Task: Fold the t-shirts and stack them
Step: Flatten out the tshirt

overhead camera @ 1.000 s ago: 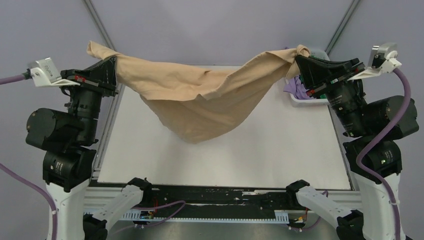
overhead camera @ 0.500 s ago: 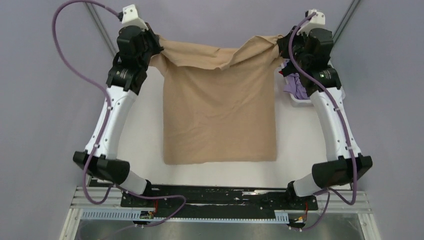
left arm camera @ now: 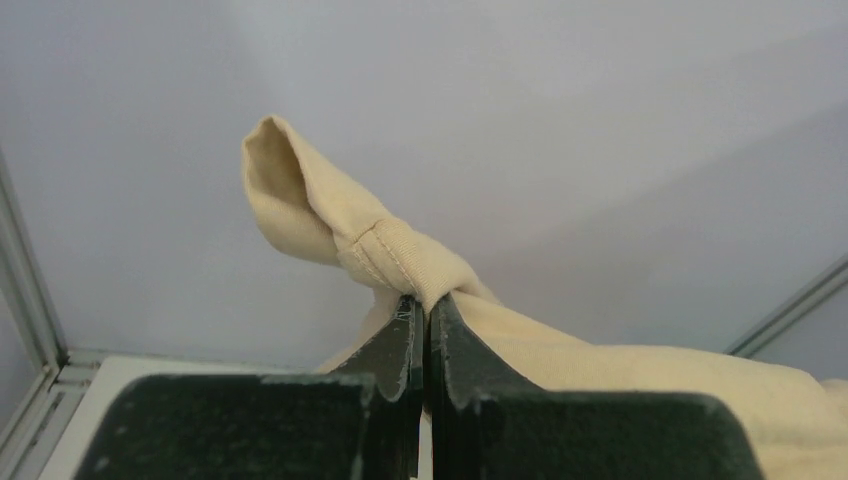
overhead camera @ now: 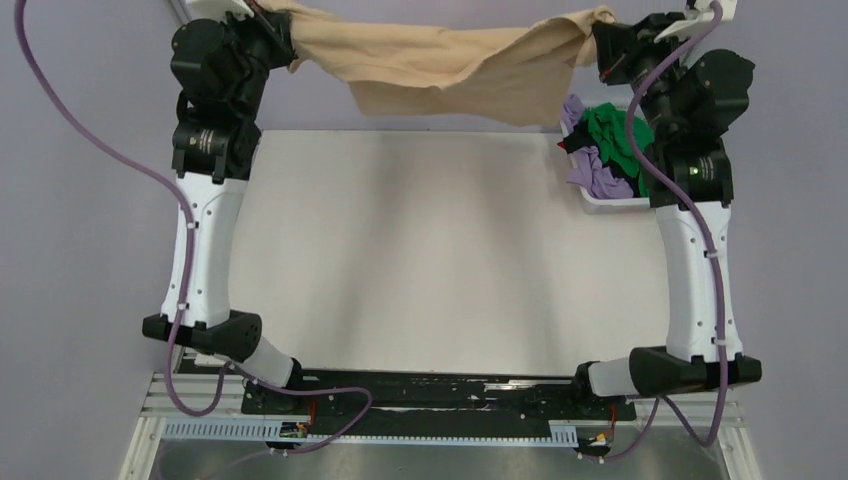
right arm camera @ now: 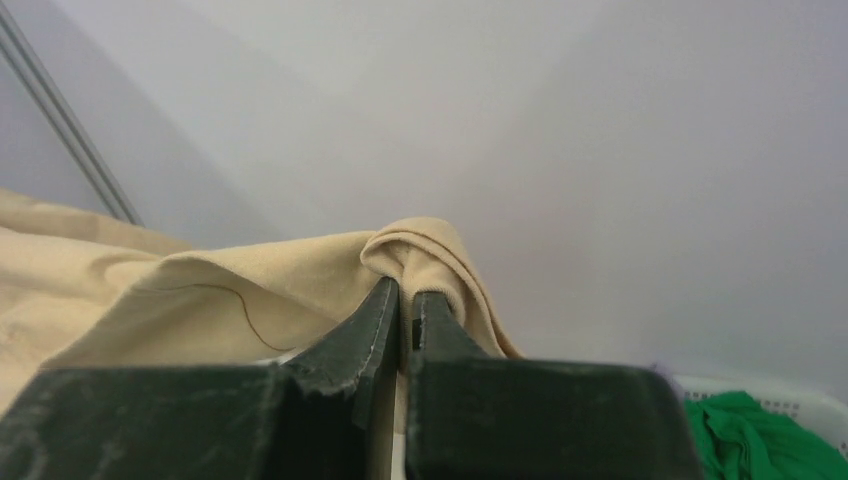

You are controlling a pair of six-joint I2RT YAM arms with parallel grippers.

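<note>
The tan t-shirt [overhead camera: 450, 70] hangs stretched in the air beyond the table's far edge, held at both ends. My left gripper [overhead camera: 285, 28] is shut on its left corner. In the left wrist view the hem [left arm camera: 385, 250] bunches above the pinched left gripper [left arm camera: 422, 305]. At the top right, my right gripper [overhead camera: 600, 35] is shut on the other corner. The right wrist view shows cloth [right arm camera: 250, 290] folded over the tips of the right gripper [right arm camera: 405, 290]. Green [overhead camera: 615, 135], lilac [overhead camera: 590, 180] and black t-shirts lie crumpled in the basket.
A white basket [overhead camera: 610, 205] stands at the table's far right edge, just under my right forearm. The white table top [overhead camera: 430, 260] spreads between the two arms. Grey walls and frame rails close in behind.
Both arms have swung the tan t-shirt away: it hung spread over the table half a second ago and now hangs high past the far edge, off the table.
</note>
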